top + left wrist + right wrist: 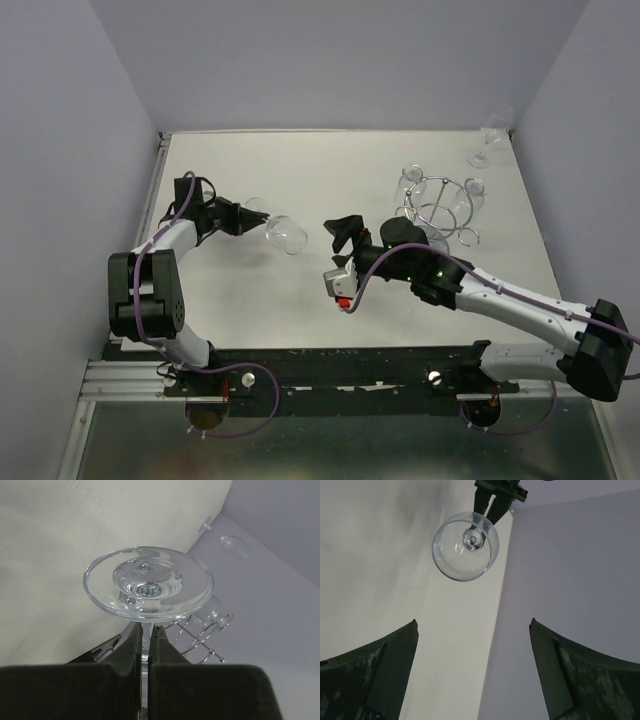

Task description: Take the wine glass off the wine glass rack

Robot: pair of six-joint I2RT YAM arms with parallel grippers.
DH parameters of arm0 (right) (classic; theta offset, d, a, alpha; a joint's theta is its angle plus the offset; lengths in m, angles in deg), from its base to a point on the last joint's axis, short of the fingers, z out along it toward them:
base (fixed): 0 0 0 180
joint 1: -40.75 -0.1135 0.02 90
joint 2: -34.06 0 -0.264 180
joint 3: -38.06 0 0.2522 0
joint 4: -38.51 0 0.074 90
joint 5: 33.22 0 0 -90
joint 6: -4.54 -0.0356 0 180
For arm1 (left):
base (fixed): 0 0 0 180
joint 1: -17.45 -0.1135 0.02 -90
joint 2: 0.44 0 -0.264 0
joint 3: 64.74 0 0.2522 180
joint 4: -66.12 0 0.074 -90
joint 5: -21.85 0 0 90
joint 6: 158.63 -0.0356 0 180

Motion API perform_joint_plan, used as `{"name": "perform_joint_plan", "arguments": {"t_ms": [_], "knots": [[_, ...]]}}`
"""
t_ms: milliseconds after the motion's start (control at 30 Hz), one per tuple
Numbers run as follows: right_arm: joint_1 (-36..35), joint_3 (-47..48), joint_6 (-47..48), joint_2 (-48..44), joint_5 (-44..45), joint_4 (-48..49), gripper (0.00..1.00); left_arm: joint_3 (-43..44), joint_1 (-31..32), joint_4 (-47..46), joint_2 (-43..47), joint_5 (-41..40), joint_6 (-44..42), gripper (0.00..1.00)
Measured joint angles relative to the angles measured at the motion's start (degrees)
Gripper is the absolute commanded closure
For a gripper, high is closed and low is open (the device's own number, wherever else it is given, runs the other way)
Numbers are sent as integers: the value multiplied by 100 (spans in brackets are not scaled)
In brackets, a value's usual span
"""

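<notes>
My left gripper (250,219) is shut on the stem of a clear wine glass (285,235) and holds it sideways above the table, left of centre, well apart from the rack. In the left wrist view the glass's round foot (148,589) sits just past my fingers (162,647), with the stem pinched between them. The chrome wine glass rack (437,211) stands at the right and also shows in the left wrist view (200,636). My right gripper (345,233) is open and empty between glass and rack. In the right wrist view (473,622) it faces the glass bowl (465,546).
Two more glasses hang on the rack (412,181) (473,192). Another clear glass (490,135) stands at the back right corner, and shows in the left wrist view (235,545). Grey walls enclose the white table (300,170) on three sides.
</notes>
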State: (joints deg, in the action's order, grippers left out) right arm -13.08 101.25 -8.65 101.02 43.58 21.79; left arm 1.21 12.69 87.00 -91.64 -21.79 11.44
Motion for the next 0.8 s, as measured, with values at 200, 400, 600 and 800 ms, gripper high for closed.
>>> {"name": "perform_joint_plan", "arguments": {"t_ms": [200, 400, 600, 800], "knots": [[-101, -122, 271, 632, -44, 846, 0, -4, 46, 251, 15, 2, 35, 100], [-264, -129, 542, 1233, -74, 1541, 0, -28, 76, 334, 157, -2, 42, 100], [-339, -81, 566, 1635, -103, 1801, 0, -66, 76, 426, 284, -11, 33, 100], [-437, 90, 507, 1862, -116, 1965, 0, -131, 76, 525, 323, -24, 13, 100]]}}
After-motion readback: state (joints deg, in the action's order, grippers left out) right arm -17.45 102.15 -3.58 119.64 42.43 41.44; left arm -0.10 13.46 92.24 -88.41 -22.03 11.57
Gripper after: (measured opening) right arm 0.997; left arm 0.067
